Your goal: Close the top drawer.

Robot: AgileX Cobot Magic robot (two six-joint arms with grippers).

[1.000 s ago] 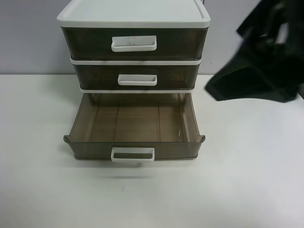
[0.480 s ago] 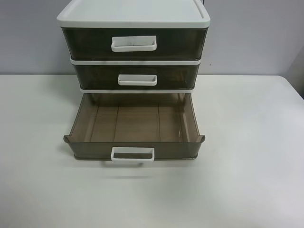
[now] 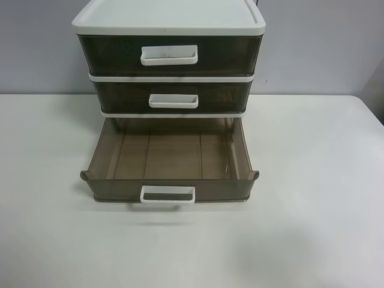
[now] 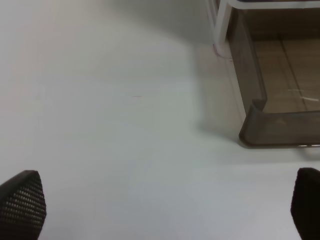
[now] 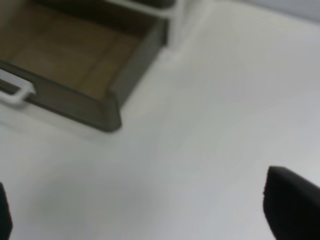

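Top drawer (image 3: 108,55) looks already flush in the cabinet (image 3: 168,21); only the bottom drawer (image 3: 171,157) is pulled out.
Exterior high: its wide front runs side to side, 2 levels above the bottom drawer; no arm is visible. Right wrist: the right pincer (image 5: 150,215) is spread wide and empty, high over the desk (image 5: 225,100), by 1 front corner of the bottom drawer. Left wrist: the left pincer (image 4: 165,207) is also wide and empty, by the other corner. The top drawer is above and behind both, so I judge neither nearer.
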